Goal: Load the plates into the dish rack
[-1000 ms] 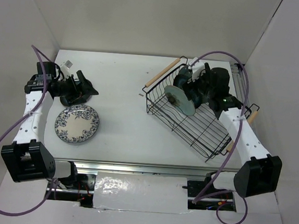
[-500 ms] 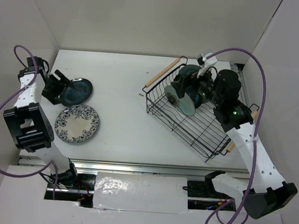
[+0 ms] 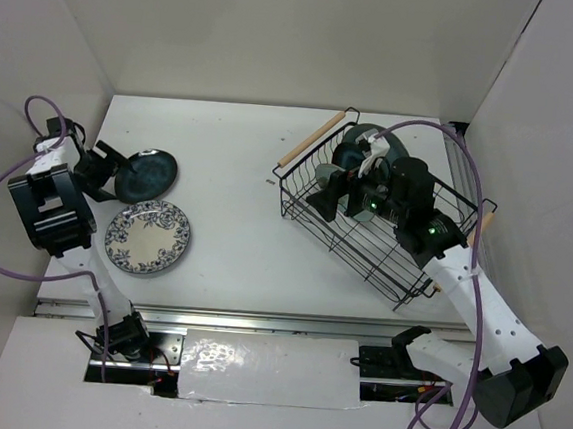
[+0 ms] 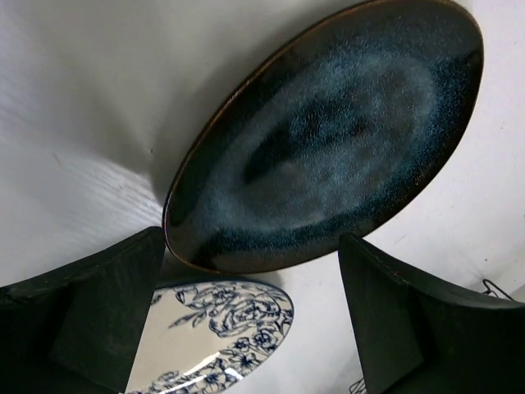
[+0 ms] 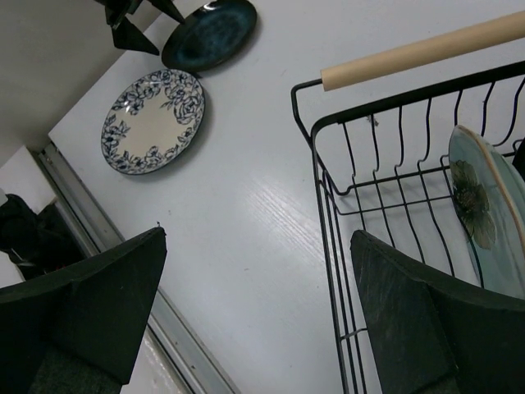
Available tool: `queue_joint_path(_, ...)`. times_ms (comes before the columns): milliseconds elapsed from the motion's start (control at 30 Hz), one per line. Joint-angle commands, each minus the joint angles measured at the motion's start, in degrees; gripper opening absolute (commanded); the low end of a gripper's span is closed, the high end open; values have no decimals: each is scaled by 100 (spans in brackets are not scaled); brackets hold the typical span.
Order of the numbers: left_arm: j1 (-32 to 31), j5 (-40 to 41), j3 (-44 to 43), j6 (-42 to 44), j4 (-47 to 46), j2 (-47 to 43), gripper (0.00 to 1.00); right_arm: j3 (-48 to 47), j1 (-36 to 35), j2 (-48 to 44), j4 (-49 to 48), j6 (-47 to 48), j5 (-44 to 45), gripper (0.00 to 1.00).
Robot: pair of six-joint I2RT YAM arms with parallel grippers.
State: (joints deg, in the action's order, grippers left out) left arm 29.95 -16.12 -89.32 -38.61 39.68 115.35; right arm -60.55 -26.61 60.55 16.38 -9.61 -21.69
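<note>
My 2 pincers open, 2 plates on the table (image 3: 242, 150).
Left pincer (image 4: 250, 254) gapes empty at the navy plate (image 4: 328, 131), just beside the floral plate (image 4: 221, 328); right pincer (image 5: 258, 238) hangs open by the rack (image 5: 328, 189), mint plate (image 5: 484, 222) upright inside.

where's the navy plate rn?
Top view, left side of the table: navy plate lies just behind the blue floral plate, beside the open left claw.

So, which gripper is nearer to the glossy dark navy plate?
Left. The left gripper is at the dark navy plate's edge; the right gripper is over the black wire dish rack.
</note>
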Motion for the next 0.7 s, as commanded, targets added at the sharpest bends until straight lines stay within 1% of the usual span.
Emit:
queue_joint_path(0,72,-85,-86,240,-426,154,99,96,51,-228,111,-33,-134,100)
queue_joint_path(133,81,65,274,240,-794,260,98,237,103,-272,58,-50,-168,100)
queue_joint_path(167,98,39,518,249,-1056,303,96,220,130,-246,119,-24,-195,100)
queue_joint_path(333,133,-119,731,372,-1305,471,93,167,139,-149,199,20,-212,100)
queue_joint_path(433,142,-277,793,381,-1480,532,90,132,165,-97,208,20,-283,100)
queue_joint_path(500,151,-435,837,345,-1585,524,84,105,174,-79,190,3,-318,100)
queue_joint_path(533,151,-471,872,311,-1621,515,77,97,165,-70,181,-15,-335,100)
queue_joint_path(600,160,-638,907,284,-1744,462,69,62,165,-26,172,-24,-362,100)
queue_joint_path(633,142,-699,934,275,-1779,453,60,44,156,-26,181,-50,-371,100)
queue_joint_path(667,142,-769,925,266,-1788,445,54,26,156,0,172,-50,-379,100)
